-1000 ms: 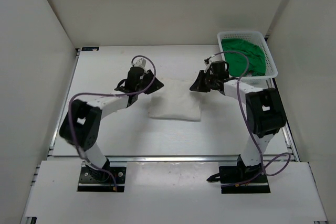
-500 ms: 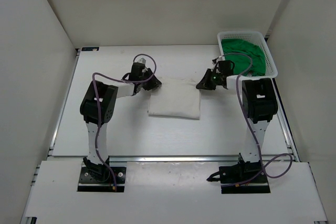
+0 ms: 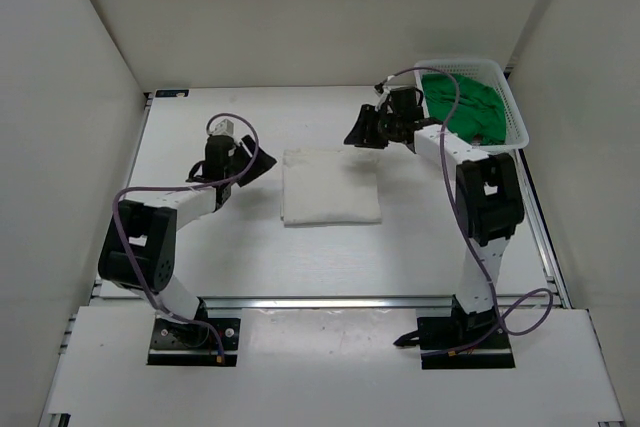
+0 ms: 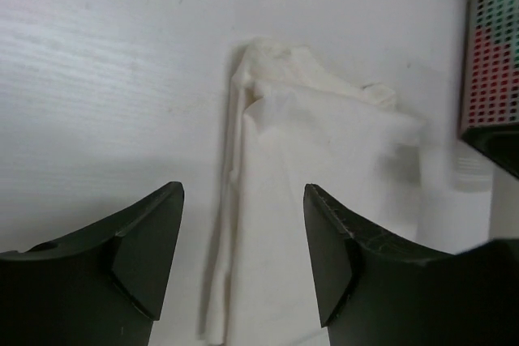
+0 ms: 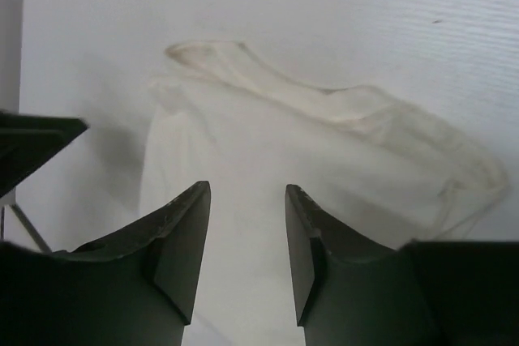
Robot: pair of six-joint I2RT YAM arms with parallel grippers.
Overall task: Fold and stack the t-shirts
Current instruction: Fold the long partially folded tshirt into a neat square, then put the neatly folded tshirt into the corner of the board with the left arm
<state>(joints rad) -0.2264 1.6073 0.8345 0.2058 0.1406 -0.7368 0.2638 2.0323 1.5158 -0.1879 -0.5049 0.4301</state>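
Observation:
The white t-shirt (image 3: 331,187) lies folded into a rectangle on the middle of the table. It also shows in the left wrist view (image 4: 316,192) and the right wrist view (image 5: 308,168). The green t-shirt (image 3: 468,107) lies bunched in the white mesh basket (image 3: 517,112) at the back right. A patch of red shows through the basket's mesh (image 4: 486,79) in the left wrist view. My left gripper (image 3: 262,162) is open and empty, left of the white shirt. My right gripper (image 3: 356,133) is open and empty, above the shirt's far right corner.
White walls enclose the table on three sides. The basket stands against the right wall at the back. Both arm bases are bolted at the near edge.
Both grippers have drawn back from the white shirt: the left one to the left, the right one toward the back. The shirt now lies flatter and squarer.

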